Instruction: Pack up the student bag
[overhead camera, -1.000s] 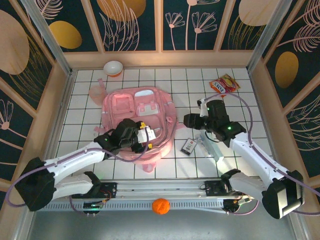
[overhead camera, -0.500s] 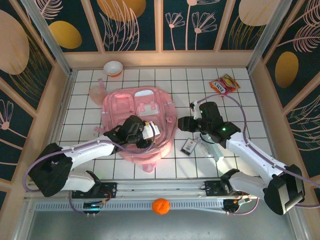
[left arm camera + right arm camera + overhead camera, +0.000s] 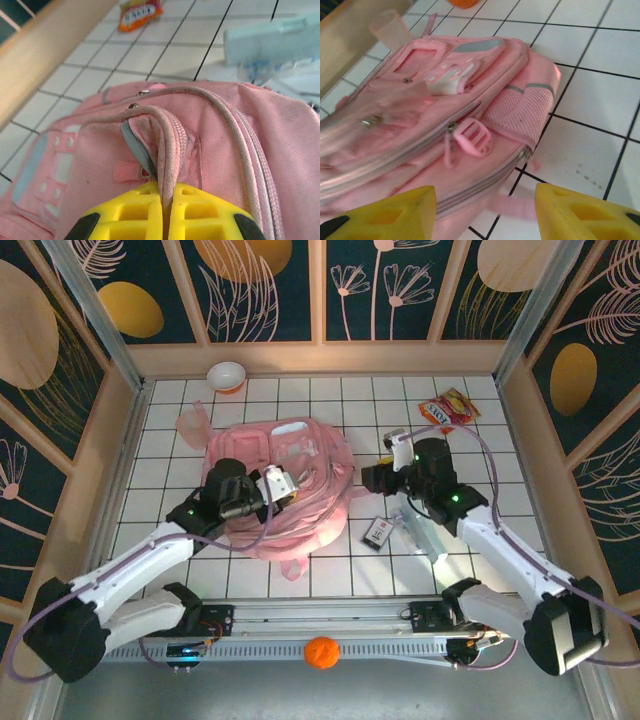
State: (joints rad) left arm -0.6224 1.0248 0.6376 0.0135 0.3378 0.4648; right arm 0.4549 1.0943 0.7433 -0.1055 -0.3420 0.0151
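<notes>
The student bag (image 3: 300, 455) is a big pink backpack lying on the white tiled table, left of centre. My left gripper (image 3: 277, 485) sits over its front, and its yellow fingers (image 3: 135, 215) are shut on a raised fold of the bag's pink zipper trim (image 3: 167, 150). Just off the bag's right side my right gripper (image 3: 374, 478) hangs open. Between its yellow fingers (image 3: 395, 212) I see the bag's (image 3: 430, 115) side zipper, a pink buckle (image 3: 472, 137) and a loose strap, none of them touched.
A light blue case (image 3: 420, 537) and a small dark card (image 3: 379, 532) lie under the right arm. A snack packet (image 3: 448, 408) lies far right. A translucent pink cup (image 3: 192, 423) and a bowl (image 3: 227, 375) stand behind the bag. An orange ball (image 3: 321, 651) rests at the near rail.
My left gripper has shut on the bag's zipper trim and lifted, bunching the bag up. My right gripper has barely shifted.
</notes>
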